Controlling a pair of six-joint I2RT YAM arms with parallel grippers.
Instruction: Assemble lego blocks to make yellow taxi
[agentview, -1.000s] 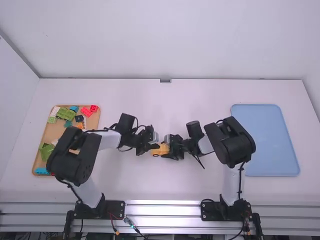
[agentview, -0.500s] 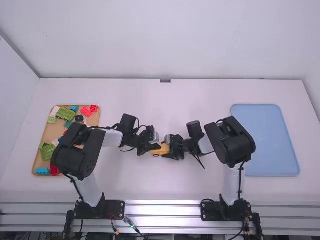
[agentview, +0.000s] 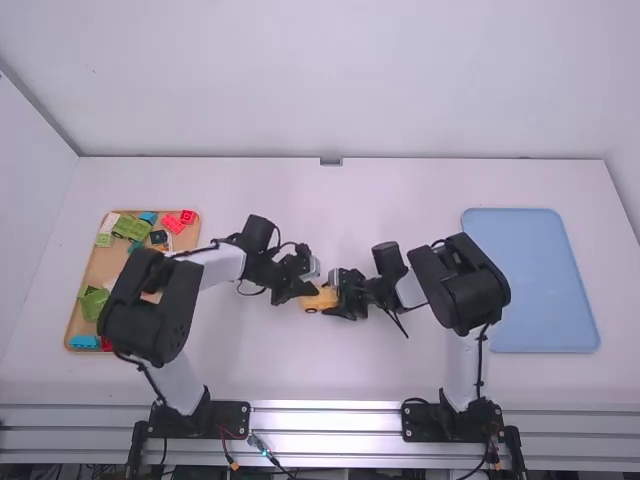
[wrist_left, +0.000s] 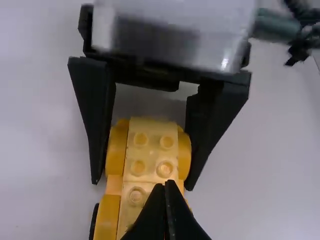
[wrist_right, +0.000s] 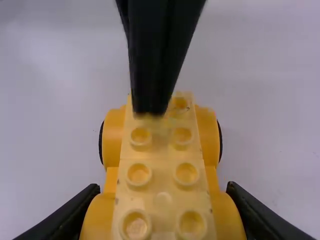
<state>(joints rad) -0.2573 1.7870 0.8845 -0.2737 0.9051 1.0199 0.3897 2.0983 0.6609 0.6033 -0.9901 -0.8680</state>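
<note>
Left claw (agentview: 312, 291), pinched together, has swung slightly; right claw (agentview: 334, 299) clamps the yellow car (wrist_right: 162, 172).

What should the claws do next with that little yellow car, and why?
Probably the left claw should press down gently: it is shut, empty and over the yellow car's studs, while the right claw grips the car by its sides.
</note>
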